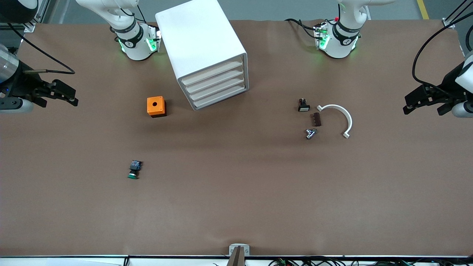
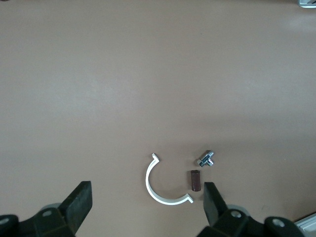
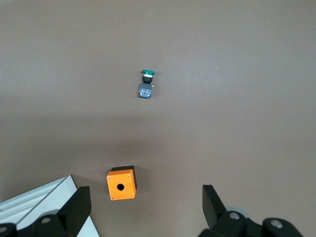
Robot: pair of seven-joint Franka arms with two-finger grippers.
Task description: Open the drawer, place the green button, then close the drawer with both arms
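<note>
The white cabinet [image 1: 201, 44] stands at the back middle of the table with all four cream-fronted drawers shut; the lowest drawer [image 1: 221, 97] is flush with the ones above. A corner of the cabinet shows in the right wrist view [image 3: 34, 197]. The green-capped button [image 1: 134, 170] lies on its side on the table, nearer the front camera than the orange box, toward the right arm's end; it also shows in the right wrist view [image 3: 146, 83]. My right gripper [image 1: 63, 96] is open and empty, held high at its end of the table. My left gripper [image 1: 419, 103] is open and empty, held high at the other end.
An orange box with a hole [image 1: 156, 106] sits beside the cabinet. Toward the left arm's end lie a black button with a white face [image 1: 303, 105], a small brown block [image 1: 316, 119], a metal fitting [image 1: 310, 133] and a white half-ring clamp [image 1: 338, 117].
</note>
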